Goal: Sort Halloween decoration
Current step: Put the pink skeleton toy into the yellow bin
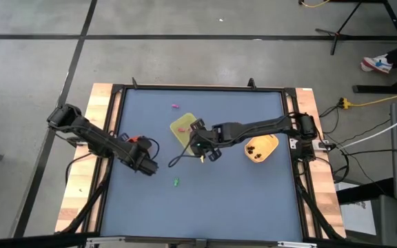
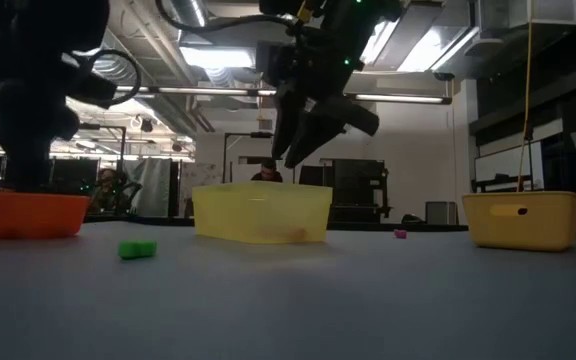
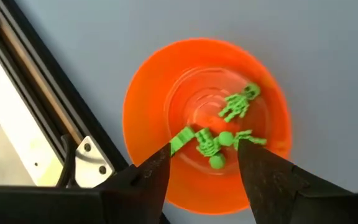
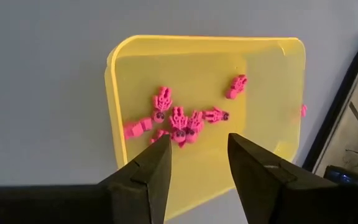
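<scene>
Pink trinkets (image 4: 178,121) mostly in yellow tray (image 4: 263,74), green skeletons (image 3: 219,134) in orange bowl (image 3: 148,112); both claws spread, empty; green stray (image 1: 176,182) near table's middle, pink stray (image 1: 174,106) near back edge left.

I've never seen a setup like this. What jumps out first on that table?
The colours: an orange bowl holding green skeleton trinkets under the left gripper, and a yellow tray of pink trinkets under the right gripper, both with fingers apart. One green trinket and one pink trinket lie loose on the blue table.

Green skeleton trinkets (image 3: 219,134) inside orange bowl (image 3: 148,112)
</scene>
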